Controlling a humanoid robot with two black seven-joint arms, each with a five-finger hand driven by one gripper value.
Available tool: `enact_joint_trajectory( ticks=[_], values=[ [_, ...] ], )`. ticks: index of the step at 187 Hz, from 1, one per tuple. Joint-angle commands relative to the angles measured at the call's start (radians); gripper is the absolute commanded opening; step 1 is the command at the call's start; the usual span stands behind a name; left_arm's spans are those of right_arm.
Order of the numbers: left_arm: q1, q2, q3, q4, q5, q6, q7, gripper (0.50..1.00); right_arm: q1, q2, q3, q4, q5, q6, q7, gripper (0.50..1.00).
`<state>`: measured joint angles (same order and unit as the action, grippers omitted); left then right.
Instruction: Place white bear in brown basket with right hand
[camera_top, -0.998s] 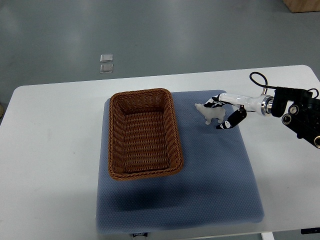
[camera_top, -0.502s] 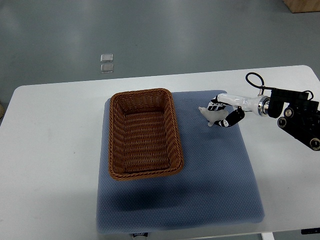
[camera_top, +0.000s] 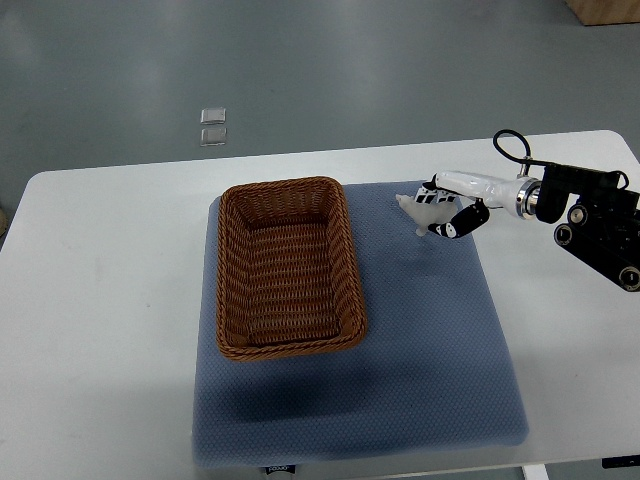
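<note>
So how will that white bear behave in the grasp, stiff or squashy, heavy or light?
Probably stiff: the white bear keeps its shape inside the right robot hand. Likely light, being small beside the brown basket. Its glossy-looking surface might slip.

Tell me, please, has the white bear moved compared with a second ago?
Yes. The white bear, held in the right hand, now sits higher in the picture, level with the far rim of the basket.
</note>
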<state>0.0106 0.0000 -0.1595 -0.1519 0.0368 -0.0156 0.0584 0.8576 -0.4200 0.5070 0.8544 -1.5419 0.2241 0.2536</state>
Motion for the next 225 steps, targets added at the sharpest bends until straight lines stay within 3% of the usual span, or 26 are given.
enact_joint_trajectory(
  ticks=[1, 37, 38, 48, 96, 127, 157, 185, 225],
  values=[
    [0.0, 0.0, 0.0, 0.0, 0.0, 0.0, 0.0, 1.0, 0.041, -0.006, 0.001, 0.044, 0.002, 0.008, 0.001, 0.5],
    [0.0, 0.0, 0.0, 0.0, 0.0, 0.0, 0.0, 1.0, 0.129, 0.003, -0.002, 0.101, 0.002, 0.04, 0.001, 0.5],
    [0.0, 0.0, 0.0, 0.0, 0.0, 0.0, 0.0, 1.0, 0.162, 0.006, -0.01, 0.115, 0.0, 0.067, 0.001, 0.5],
    [0.0, 0.0, 0.0, 0.0, 0.002, 0.0, 0.0, 1.0, 0.187, 0.013, -0.027, 0.121, 0.0, 0.081, 0.001, 0.5],
    [0.0, 0.0, 0.0, 0.0, 0.0, 0.0, 0.0, 1.0, 0.25, 0.173, -0.168, 0.118, -0.027, 0.086, 0.001, 0.5],
    [0.0, 0.0, 0.0, 0.0, 0.0, 0.0, 0.0, 1.0, 0.25, 0.219, -0.214, 0.106, -0.057, 0.087, 0.001, 0.586],
    [0.0, 0.0, 0.0, 0.0, 0.0, 0.0, 0.0, 1.0, 0.247, 0.234, -0.216, 0.095, -0.058, 0.081, 0.001, 0.797],
    [0.0, 0.0, 0.0, 0.0, 0.0, 0.0, 0.0, 1.0, 0.247, 0.23, -0.214, 0.094, -0.057, 0.077, 0.0, 0.858],
    [0.0, 0.0, 0.0, 0.0, 0.0, 0.0, 0.0, 1.0, 0.244, 0.199, -0.193, 0.086, -0.052, 0.06, 0.0, 0.883]
  ],
)
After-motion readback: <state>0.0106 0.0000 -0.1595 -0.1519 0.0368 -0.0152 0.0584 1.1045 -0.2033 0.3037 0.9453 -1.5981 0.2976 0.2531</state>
